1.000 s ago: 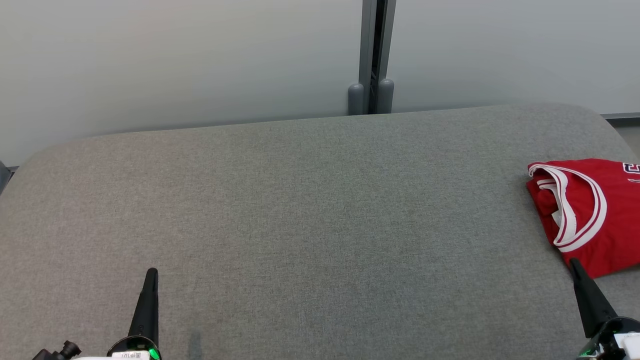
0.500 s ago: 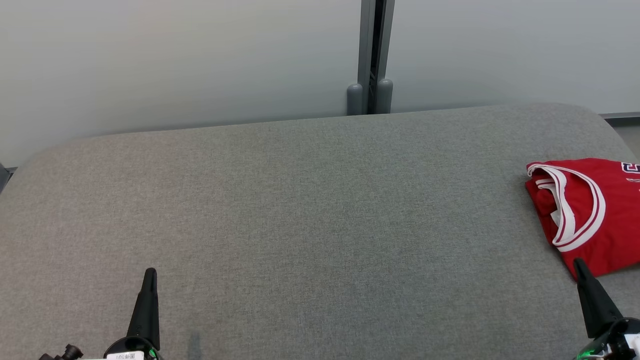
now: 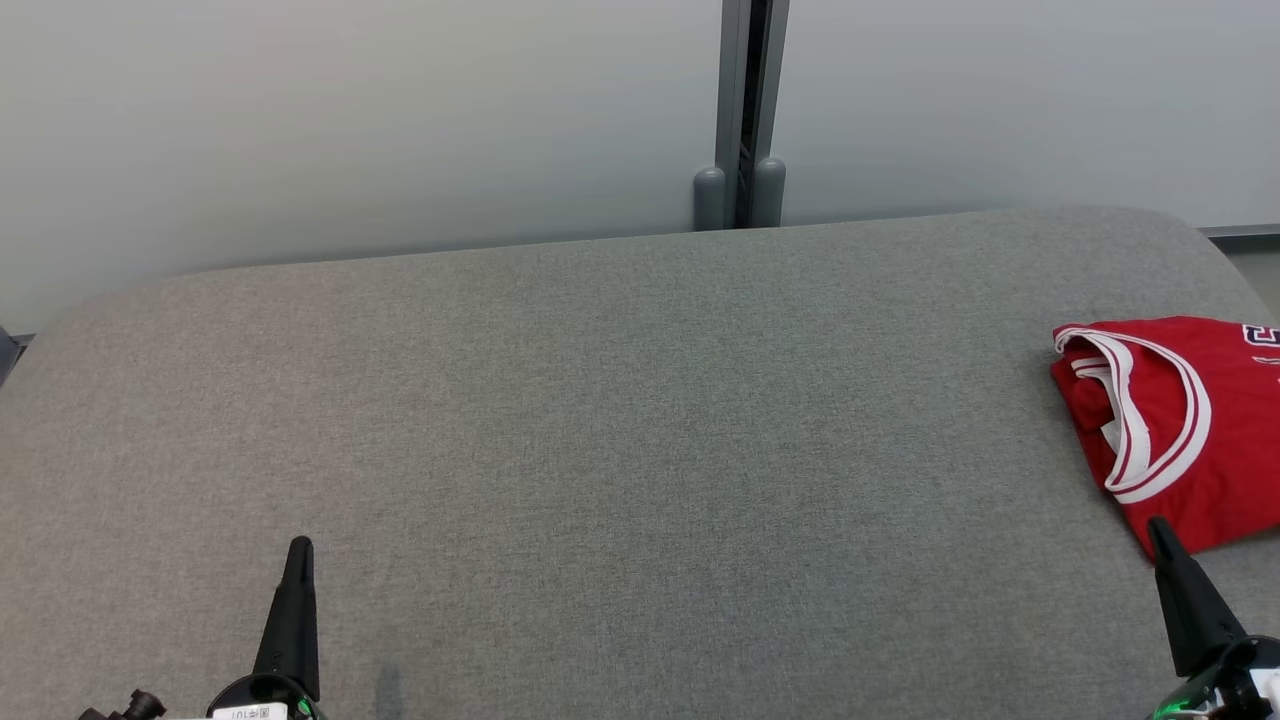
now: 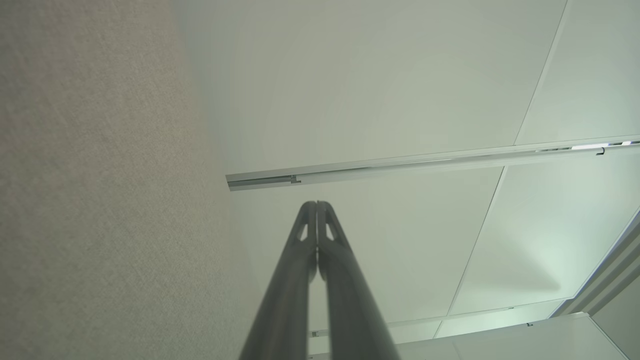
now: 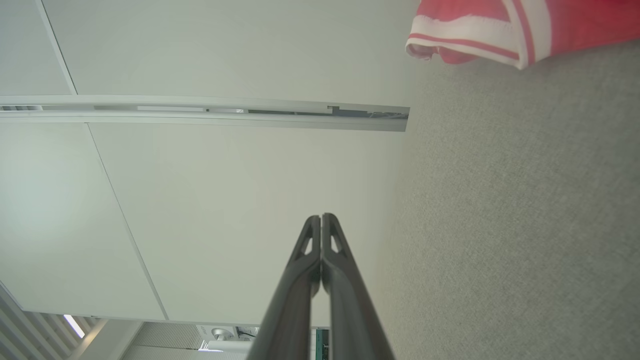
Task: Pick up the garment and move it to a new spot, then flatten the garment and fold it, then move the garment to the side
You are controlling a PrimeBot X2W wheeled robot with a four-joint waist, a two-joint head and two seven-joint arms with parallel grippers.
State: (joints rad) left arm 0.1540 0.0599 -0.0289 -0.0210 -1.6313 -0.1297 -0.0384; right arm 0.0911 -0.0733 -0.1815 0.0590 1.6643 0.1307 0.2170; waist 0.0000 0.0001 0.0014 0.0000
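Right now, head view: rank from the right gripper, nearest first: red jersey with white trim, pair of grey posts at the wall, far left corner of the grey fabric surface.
From the right gripper:
1. Red jersey with white trim, right edge, just past its tip.
2. Pair of grey posts, centre back.
3. Far left corner of the grey fabric surface, diagonally opposite.

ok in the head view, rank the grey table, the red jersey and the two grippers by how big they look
1. grey table
2. red jersey, cut off at the picture's edge
3. left gripper and right gripper: they look alike, so no ranking
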